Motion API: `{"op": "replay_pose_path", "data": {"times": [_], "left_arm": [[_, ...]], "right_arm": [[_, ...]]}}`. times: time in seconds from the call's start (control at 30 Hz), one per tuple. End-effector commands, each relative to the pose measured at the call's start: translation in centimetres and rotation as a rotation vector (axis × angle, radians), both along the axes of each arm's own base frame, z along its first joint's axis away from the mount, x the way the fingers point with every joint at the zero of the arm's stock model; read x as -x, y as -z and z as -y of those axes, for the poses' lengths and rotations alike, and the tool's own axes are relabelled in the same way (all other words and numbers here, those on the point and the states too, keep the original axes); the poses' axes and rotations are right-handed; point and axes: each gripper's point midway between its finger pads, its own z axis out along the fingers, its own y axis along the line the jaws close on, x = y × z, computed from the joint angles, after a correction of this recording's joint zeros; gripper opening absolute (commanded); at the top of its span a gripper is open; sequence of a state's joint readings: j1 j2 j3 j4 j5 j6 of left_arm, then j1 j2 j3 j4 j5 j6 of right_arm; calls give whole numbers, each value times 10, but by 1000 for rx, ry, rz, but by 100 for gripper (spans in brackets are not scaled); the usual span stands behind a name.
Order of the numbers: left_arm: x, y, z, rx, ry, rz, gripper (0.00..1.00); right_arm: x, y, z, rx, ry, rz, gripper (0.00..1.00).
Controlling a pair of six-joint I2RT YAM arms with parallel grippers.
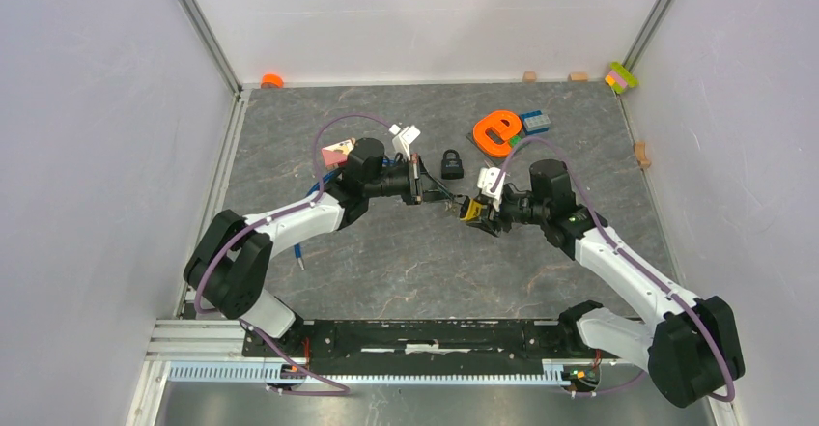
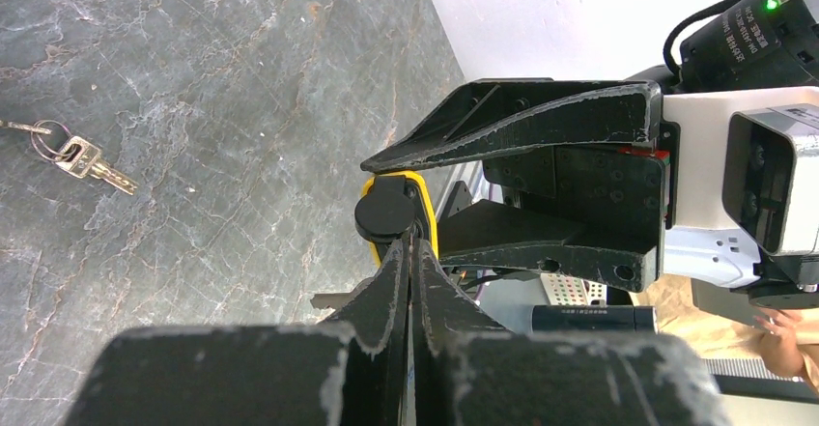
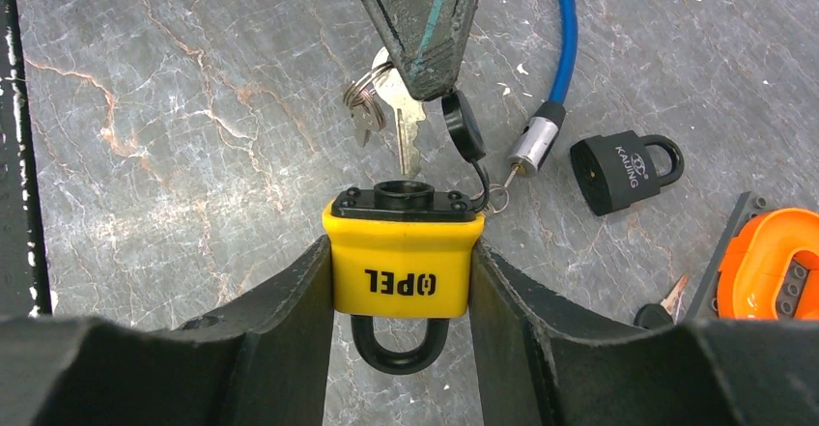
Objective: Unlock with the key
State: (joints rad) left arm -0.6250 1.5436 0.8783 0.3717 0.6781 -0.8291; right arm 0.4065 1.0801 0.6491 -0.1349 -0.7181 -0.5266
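Over the grey marbled worktop (image 3: 145, 107), your right gripper (image 1: 475, 212) pinches the yellow OPEL padlock (image 3: 401, 271) by its sides. The shackle sits toward the wrist and the keyway (image 3: 398, 192) faces outward, with its dust cap (image 3: 459, 122) hanging aside. Just beyond, the key (image 3: 406, 127), clamped in the pressed-together left gripper (image 2: 408, 262), points blade-first along the lock's long axis, tip just short of the keyway and nearly in line, so you'd likely push straight in.

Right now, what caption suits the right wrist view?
Right jaws clamp the yellow padlock while left jaws poise a key at its keyhole.
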Motion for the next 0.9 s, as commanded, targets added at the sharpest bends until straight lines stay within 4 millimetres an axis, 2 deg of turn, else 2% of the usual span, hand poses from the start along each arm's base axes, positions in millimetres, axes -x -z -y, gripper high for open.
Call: {"op": "replay_pose_path", "data": {"times": [0.0,0.87], "left_arm": [[-4,-16,7,33,-1,35,2],[2,-10,5,-4,7,69,2]], "right_arm": [[-5,-27,-11,-73,-50,80,0],[-1,-29,-11,-86,-81,70,0]]}}
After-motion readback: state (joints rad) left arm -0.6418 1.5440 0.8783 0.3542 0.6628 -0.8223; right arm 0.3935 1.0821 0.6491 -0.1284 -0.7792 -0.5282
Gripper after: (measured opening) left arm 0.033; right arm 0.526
